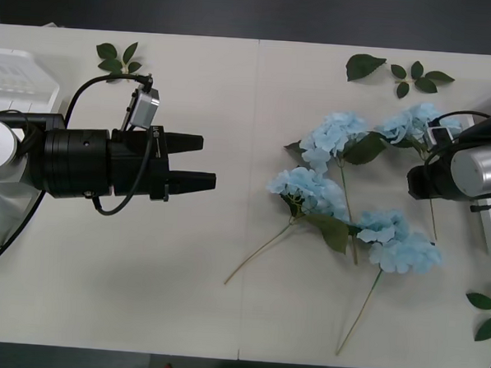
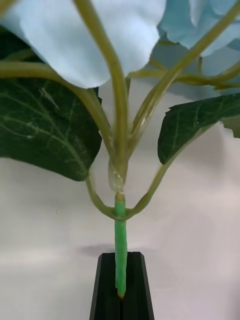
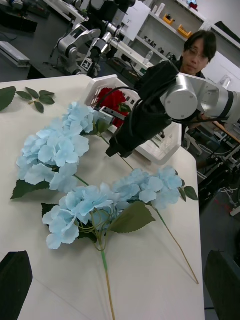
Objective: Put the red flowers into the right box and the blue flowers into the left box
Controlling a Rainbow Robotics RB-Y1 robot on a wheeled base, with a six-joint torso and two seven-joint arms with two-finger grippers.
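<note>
we see right tool (image 2: 121, 282) clamped on a blue flowers (image 1: 409, 122) stem | left tool (image 1: 199, 161) apart over tabletop (image 1: 223, 298) | no writing legible

You're looking at four blue flowers (image 1: 352, 202) lying flat on the right half of the table, pale sky-blue fluffy heads bunched close, broad dark leaves between them, thin stems trailing toward the table's near edge. The red flowers (image 3: 111, 100) are sitting in the right box (image 3: 167, 145), a white tray with slotted sides at the table's right edge. The left box (image 1: 16, 77) is sitting at the far left edge, its contents not clear.
</note>
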